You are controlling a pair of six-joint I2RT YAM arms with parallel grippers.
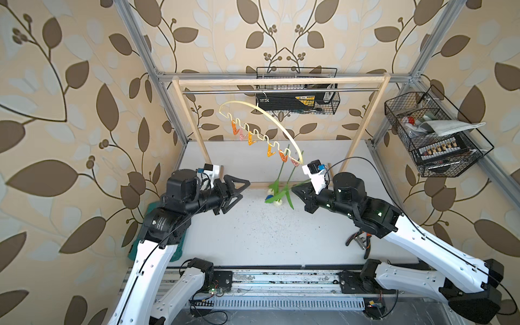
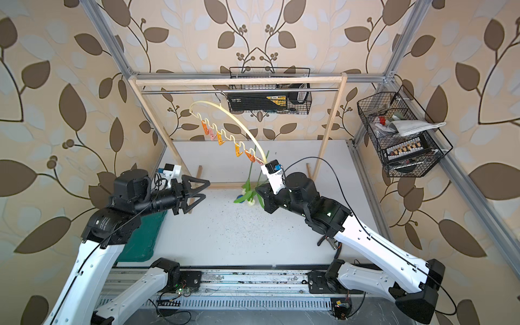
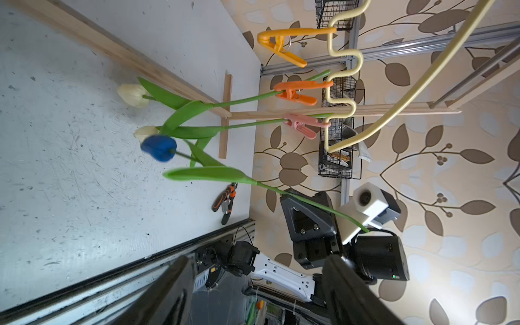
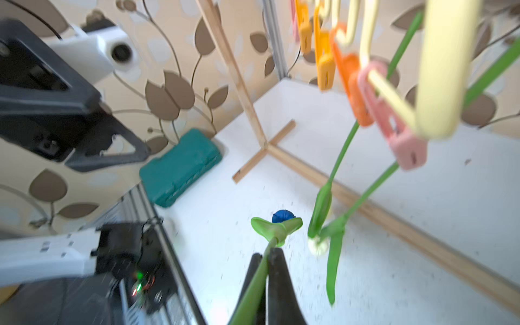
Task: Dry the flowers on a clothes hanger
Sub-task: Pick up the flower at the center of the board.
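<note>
The cream clothes hanger [image 1: 270, 115] [image 2: 239, 120] hangs by its hook from the rack's metal rod. Two cream flowers [image 3: 133, 95] [image 3: 145, 132] hang head down, one stem in an orange clip [image 3: 295, 91], one in a pink clip [image 3: 299, 125]. My right gripper [image 1: 292, 189] [image 4: 264, 254] is shut on the green stem [image 4: 253, 284] of the blue flower [image 3: 159, 147], right beside the hanging pair and below the hanger's low end. My left gripper [image 1: 245, 190] [image 3: 259, 259] stands open and empty, a short way left of the flowers.
The wooden rack [image 1: 281, 82] spans the back, its foot bars on the white table. A green case [image 2: 143, 239] lies at the left edge, orange-handled pliers [image 1: 361, 239] under the right arm. Wire baskets [image 1: 298, 95] [image 1: 433, 135] hang on the back and right walls.
</note>
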